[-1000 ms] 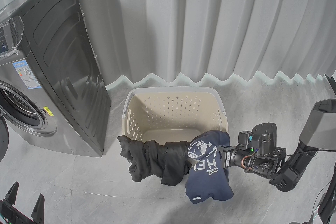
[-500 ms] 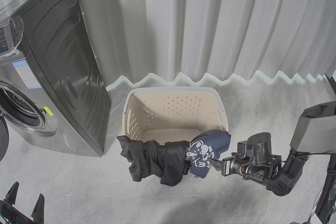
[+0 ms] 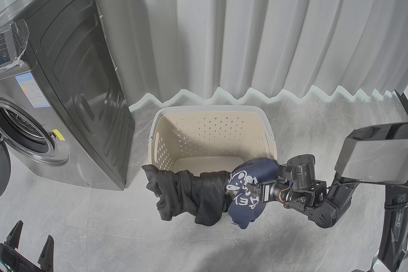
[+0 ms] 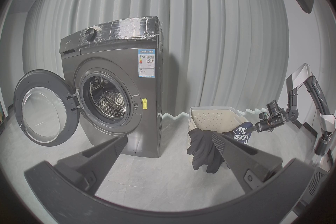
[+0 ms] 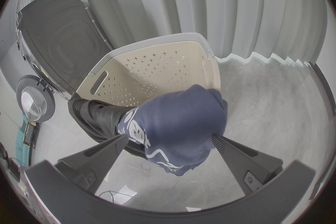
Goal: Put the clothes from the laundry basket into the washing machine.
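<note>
Right jaws advanced, straddling bunched navy shirt (image 5: 178,119).

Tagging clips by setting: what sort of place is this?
Likely a staged laundry area: a front-loading washing machine with its door open, a laundry basket draped with clothes, and a plain white curtain backdrop.

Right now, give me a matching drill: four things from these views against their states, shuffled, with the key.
Things
1. washing machine door
2. black garment
3. navy printed garment
4. left gripper

States
A. between the right gripper's open fingers
B. fingers spread, holding nothing
C. swung open
D. draped over the laundry basket's near rim, clear of both grippers

Pairs: 1-C, 2-D, 3-A, 4-B
</note>
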### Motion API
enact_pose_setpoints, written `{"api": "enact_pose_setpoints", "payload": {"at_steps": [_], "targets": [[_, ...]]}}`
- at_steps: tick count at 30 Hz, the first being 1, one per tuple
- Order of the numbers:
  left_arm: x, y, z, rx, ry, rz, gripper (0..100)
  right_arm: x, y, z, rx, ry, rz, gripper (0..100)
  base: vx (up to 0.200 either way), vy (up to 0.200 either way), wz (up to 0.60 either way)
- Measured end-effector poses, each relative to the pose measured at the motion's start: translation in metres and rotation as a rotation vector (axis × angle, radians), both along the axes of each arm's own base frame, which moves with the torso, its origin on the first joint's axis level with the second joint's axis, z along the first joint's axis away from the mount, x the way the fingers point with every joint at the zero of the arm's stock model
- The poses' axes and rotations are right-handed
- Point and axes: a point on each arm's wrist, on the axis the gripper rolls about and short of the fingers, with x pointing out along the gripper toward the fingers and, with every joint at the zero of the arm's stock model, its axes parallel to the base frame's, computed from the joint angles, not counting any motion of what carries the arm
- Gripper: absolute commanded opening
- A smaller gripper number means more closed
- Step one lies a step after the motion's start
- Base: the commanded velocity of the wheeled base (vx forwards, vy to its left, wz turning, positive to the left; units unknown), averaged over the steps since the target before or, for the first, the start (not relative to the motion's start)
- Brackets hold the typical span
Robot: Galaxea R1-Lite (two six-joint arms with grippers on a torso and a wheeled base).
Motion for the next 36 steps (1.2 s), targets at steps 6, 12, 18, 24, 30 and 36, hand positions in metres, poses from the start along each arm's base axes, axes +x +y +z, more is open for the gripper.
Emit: {"api": "enact_pose_setpoints", "payload": {"at_steps": [6, 12, 18, 24, 30, 36], "targets": [[0.0, 0.0, 0.0, 0.0, 0.0, 0.0, 100, 0.012, 0.003, -0.001, 0.003, -0.026, -0.029, 0, 0.0, 0.0, 0.0], [0.0, 0.0, 0.0, 0.0, 0.0, -0.001, 100, 0.018, 0.005, -0.005, 0.003, -0.03, -0.043, 0, 0.0, 0.0, 0.0], [0.0, 0.0, 0.0, 0.0, 0.0, -0.001, 100, 0.016, 0.006, -0.006, 0.012, -0.025, -0.046, 0, 0.0, 0.0, 0.0], [0.0, 0.0, 0.0, 0.0, 0.0, -0.001, 100, 0.006, 0.01, 0.002, 0.026, -0.026, -0.028, 0, 0.0, 0.0, 0.0], [0.0, 0.0, 0.0, 0.0, 0.0, -0.001, 100, -0.016, 0.016, 0.023, 0.067, -0.043, 0.007, 0, 0.0, 0.0, 0.0], [0.0, 0.0, 0.0, 0.0, 0.0, -0.001, 100, -0.039, 0.016, 0.051, 0.102, -0.09, 0.021, 0, 0.0, 0.0, 0.0]]}}
